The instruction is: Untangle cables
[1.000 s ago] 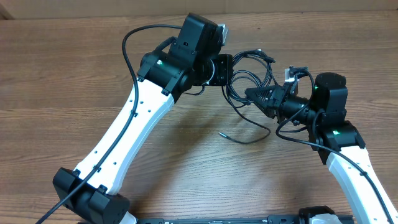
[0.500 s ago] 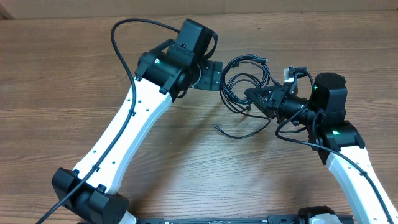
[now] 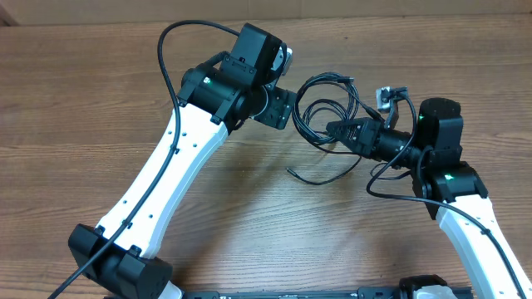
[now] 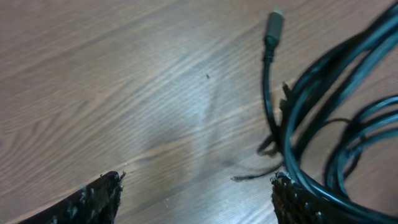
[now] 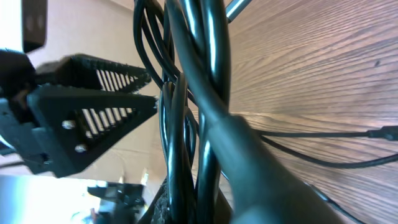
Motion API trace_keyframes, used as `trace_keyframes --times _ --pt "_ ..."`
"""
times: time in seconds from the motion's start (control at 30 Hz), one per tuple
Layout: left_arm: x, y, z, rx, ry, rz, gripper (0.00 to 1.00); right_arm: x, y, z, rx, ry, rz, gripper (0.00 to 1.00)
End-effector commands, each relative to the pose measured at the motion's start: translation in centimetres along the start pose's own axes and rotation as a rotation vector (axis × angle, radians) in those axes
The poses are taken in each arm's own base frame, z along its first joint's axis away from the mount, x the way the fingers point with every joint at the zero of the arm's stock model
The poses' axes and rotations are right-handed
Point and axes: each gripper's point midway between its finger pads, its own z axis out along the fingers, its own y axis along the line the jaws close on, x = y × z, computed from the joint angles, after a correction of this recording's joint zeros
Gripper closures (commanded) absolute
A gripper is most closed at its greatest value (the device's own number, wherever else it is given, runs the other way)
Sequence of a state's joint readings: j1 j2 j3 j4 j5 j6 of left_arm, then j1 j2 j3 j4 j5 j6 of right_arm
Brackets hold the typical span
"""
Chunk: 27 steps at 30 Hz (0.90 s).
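A tangle of thin black cables [image 3: 327, 106] hangs in loops above the wooden table, with one loose end [image 3: 293, 171] trailing toward the front. My right gripper [image 3: 334, 129] is shut on the bundle at its right side; the right wrist view shows the cables [image 5: 189, 93] running up out of the gripper [image 5: 186, 211]. My left gripper [image 3: 287, 108] stands open just left of the loops, holding nothing. From the left wrist, bare wood shows between its fingertips [image 4: 99, 196], the cables [image 4: 311, 106] pass by the right finger, and a small plug [image 4: 273, 25] lies beyond.
The wooden table [image 3: 83, 100] stretches left and front of the arms. A thick black cable [image 3: 170, 58] arcs above the left arm. The right arm's camera mount [image 3: 387, 97] sits to the right of the bundle. A pale wall edge runs along the back.
My left gripper has opened, let go of the cables and drawn back slightly to the left. The loops have settled and the loose end slid left. The right gripper stays shut on the bundle.
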State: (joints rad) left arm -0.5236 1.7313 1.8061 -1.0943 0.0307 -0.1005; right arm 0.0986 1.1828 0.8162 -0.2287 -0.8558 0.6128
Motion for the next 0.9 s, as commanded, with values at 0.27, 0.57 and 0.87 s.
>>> trace_keyframes --times 0.27,0.57,0.87 --pt "-0.7 0.4 -1.3 0.264 -0.008 -0.098 0.22 -0.1 0.5 -0.3 -0.003 -0.006 -0.291 0.96" --pt "0.5 0.1 -2.0 0.360 0.003 0.082 0.36 0.1 1.7 -0.3 -0.066 0.010 -0.315 0.96" --pt "0.3 -3.0 -3.5 0.560 -0.038 0.153 0.44 0.7 3.7 -0.6 -0.177 0.039 -0.363 0.96"
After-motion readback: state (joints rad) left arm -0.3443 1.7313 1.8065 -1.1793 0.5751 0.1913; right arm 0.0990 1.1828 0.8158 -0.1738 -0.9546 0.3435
